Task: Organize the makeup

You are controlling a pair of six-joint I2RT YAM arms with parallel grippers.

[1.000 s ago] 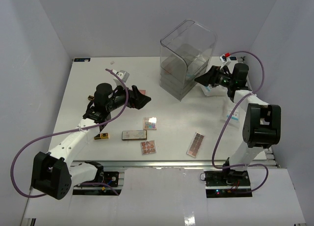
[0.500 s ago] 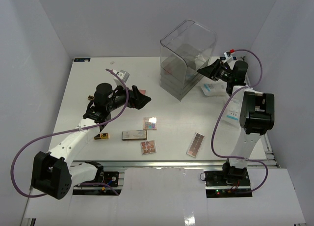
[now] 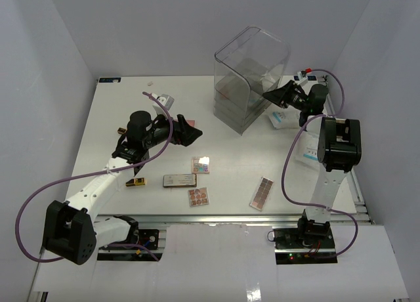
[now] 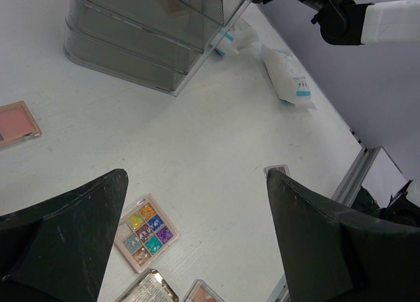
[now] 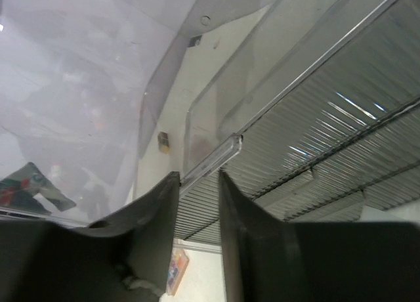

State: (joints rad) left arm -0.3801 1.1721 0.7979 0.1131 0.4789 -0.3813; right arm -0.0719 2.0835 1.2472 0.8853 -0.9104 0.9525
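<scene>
Right gripper (image 3: 266,95) has moved to the drawer box (image 3: 248,69), jaws pinching its edge. Left gripper (image 4: 197,176) holds its jaws wide apart.

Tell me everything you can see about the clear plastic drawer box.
The clear drawer box stands upright on the white table, towards its far right. It looks like transparent plastic: a tall upper compartment with rounded corners over stacked ribbed drawers. The right gripper has its fingers either side of a clear bar on it; whether they pinch it is unclear. A white-and-blue packet lies beside it.
</scene>
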